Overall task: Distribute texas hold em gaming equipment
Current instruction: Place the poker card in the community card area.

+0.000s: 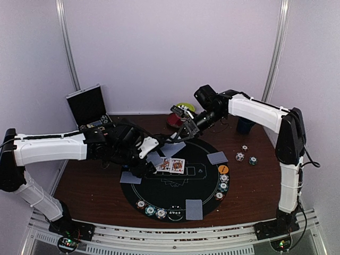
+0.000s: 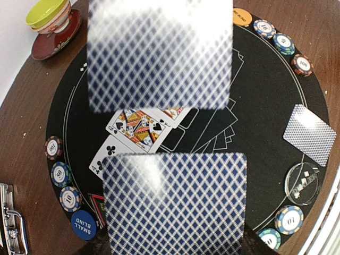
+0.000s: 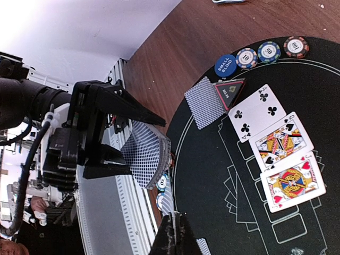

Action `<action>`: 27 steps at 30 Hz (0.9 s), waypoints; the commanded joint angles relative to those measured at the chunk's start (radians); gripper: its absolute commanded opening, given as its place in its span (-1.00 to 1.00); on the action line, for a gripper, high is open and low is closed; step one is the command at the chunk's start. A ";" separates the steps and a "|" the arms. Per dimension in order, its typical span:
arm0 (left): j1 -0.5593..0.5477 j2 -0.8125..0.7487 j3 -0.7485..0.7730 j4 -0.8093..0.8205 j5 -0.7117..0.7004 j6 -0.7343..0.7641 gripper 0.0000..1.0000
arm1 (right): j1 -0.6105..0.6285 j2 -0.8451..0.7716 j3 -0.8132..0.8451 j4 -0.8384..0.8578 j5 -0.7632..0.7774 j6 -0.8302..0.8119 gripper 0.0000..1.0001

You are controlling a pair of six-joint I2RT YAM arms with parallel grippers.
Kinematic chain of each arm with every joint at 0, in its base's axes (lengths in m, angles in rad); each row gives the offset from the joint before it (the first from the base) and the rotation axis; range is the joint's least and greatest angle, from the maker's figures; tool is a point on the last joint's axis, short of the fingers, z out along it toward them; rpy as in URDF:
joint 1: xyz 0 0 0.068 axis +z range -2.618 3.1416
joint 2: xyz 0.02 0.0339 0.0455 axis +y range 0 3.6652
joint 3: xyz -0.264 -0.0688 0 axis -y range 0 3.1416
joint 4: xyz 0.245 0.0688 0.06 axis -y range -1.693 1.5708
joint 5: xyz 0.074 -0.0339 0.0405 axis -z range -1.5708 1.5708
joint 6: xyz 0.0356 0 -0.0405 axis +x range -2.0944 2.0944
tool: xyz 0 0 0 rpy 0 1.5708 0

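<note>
A deck of blue-backed playing cards [image 3: 151, 159] was clamped in the left gripper [image 3: 143, 147], above the left side of the round black mat [image 1: 175, 186], beside three face-up cards [image 3: 276, 154]. The right gripper [image 3: 174, 234] was seen closed on a single blue-backed card.

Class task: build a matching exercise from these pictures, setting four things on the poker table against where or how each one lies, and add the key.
Things
1. round blue disc marked SMALL BLIND
2. yellow-green bowl
3. stack of blue-patterned playing cards
4. three white-faced playing cards

Places or states
A. face up in a row near the middle of the round black mat
B. clamped in the left gripper
C. standing on a red saucer
D. at the mat's edge, beside a row of striped chips

Pairs: 1-D, 2-C, 3-B, 4-A
</note>
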 commanded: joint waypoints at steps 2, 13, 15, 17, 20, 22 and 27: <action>-0.006 -0.041 -0.008 0.029 0.003 -0.004 0.26 | -0.006 0.040 0.132 -0.424 0.176 -0.352 -1.00; -0.008 -0.050 -0.012 0.029 0.013 -0.004 0.26 | -0.004 0.100 0.113 -0.478 0.365 -0.502 -1.00; -0.009 -0.051 -0.012 0.029 0.013 -0.005 0.26 | -0.005 0.128 0.128 -0.479 0.399 -0.514 -1.00; -0.011 -0.053 -0.012 0.029 0.013 -0.005 0.26 | -0.002 0.156 0.143 -0.479 0.433 -0.527 -1.00; -0.011 -0.054 -0.012 0.029 0.013 -0.006 0.26 | 0.008 0.190 0.164 -0.479 0.481 -0.550 -1.00; -0.011 -0.054 -0.013 0.029 0.012 -0.006 0.26 | 0.017 0.204 0.166 -0.479 0.498 -0.572 -1.00; -0.011 -0.055 -0.013 0.029 0.010 -0.006 0.26 | 0.034 0.236 0.187 -0.479 0.542 -0.607 -1.00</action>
